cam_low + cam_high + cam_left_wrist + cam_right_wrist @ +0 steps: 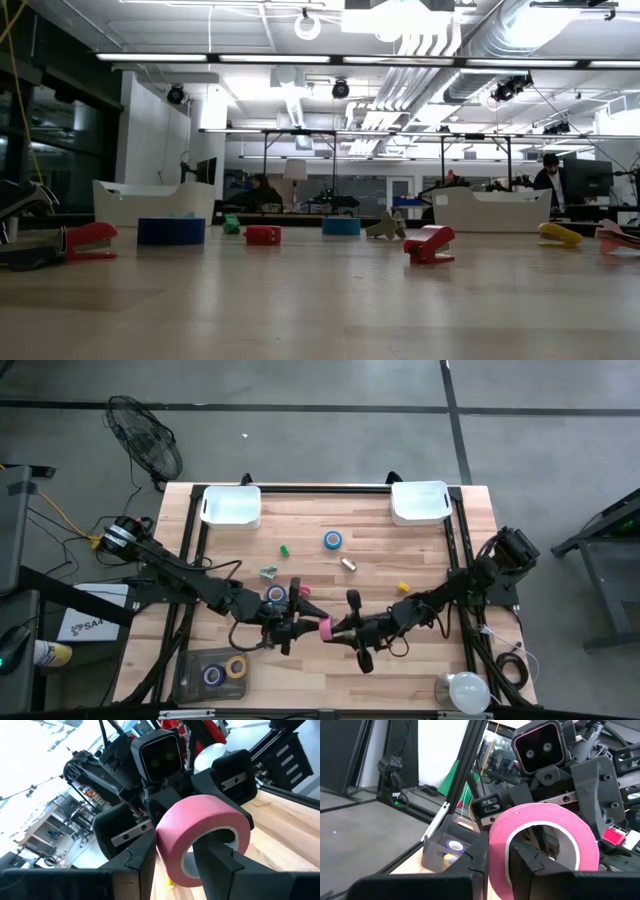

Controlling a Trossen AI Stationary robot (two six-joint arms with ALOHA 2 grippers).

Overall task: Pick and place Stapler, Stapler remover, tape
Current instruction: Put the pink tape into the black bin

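Observation:
A pink tape roll (325,628) with a pale centre hole hangs in the air between my two grippers, over the table's near middle. My left gripper (300,625) comes at it from the left and my right gripper (350,628) from the right, and only the right one is shut on it. One blue tape roll (332,540) lies flat toward the far middle. Another blue roll (276,595) lies beside my left arm. A red stapler (428,243) rests on the wood. Neither gripper shows in the low view. My left gripper is around the pink roll's wall (172,865), with one finger (220,865) inside the centre hole and the other finger (142,867) outside. It comes level from the table's left. The roll is lifted clear, its hole facing along the fingers. My right gripper holds the pink roll's wall (497,857), one finger (535,862) in the hole and one finger (477,862) outside. It reaches in level from the table's right, opposite my left gripper. The roll is clear of the table.
Two white bins (231,506) (419,502) stand at the far edge. A clear bin (210,675) at the near left holds a blue and a yellow roll. Small green (284,549), yellow (403,588) and red (303,592) items lie scattered mid-table. A white round object (460,690) sits near right.

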